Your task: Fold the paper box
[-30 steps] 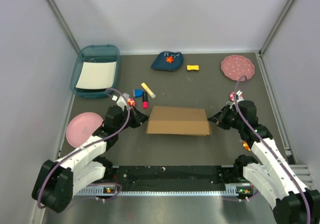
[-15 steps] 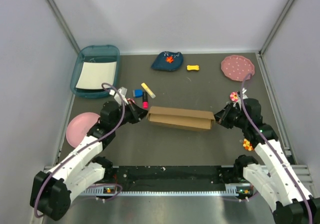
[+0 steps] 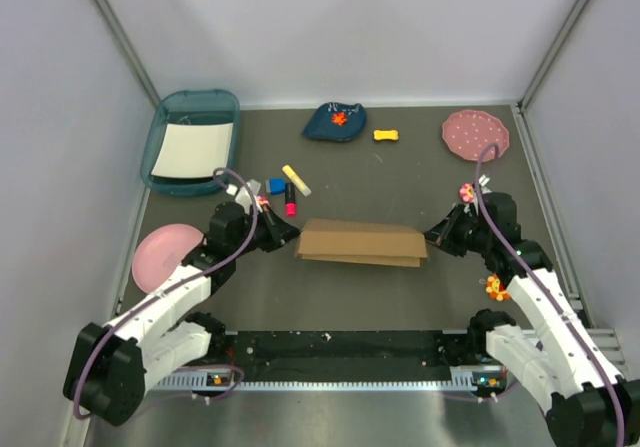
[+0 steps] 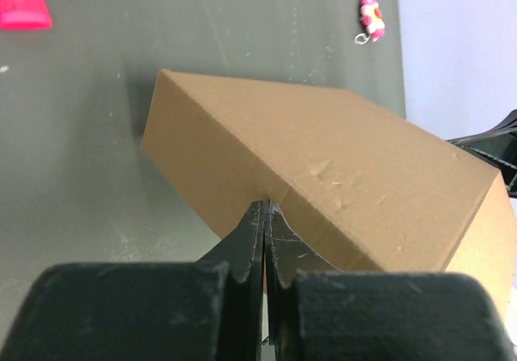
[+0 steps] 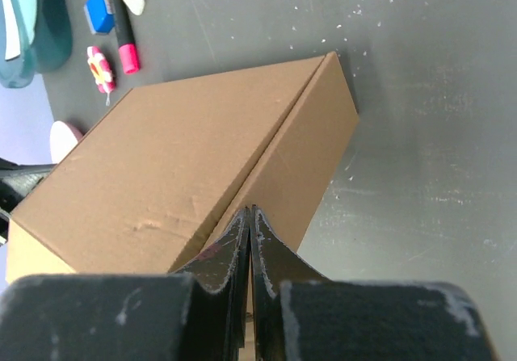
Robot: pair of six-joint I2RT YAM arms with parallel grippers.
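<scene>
The paper box [image 3: 360, 241] is a closed brown cardboard mailer held up over mid-table, a little tilted so its top and front face both show. My left gripper [image 3: 290, 235] is shut, its tips pressed against the box's left end; the left wrist view shows the shut gripper [image 4: 265, 207] touching the box's side wall [image 4: 323, 175]. My right gripper [image 3: 430, 237] is shut, its tips against the right end; the right wrist view shows the gripper [image 5: 250, 211] at the fold line of the box [image 5: 178, 175]. The box sits between the two grippers.
A teal tray [image 3: 192, 143] with a white sheet stands back left. A pink plate [image 3: 160, 252] lies left, a dotted pink plate [image 3: 476, 133] back right. A blue block [image 3: 275, 185], yellow marker [image 3: 296, 179] and pink marker [image 3: 290, 203] lie behind the box.
The box, pressed between both shut grippers, tipped up toward the back half a second ago and has now tipped partly back down. Both grippers stayed at its ends.
</scene>
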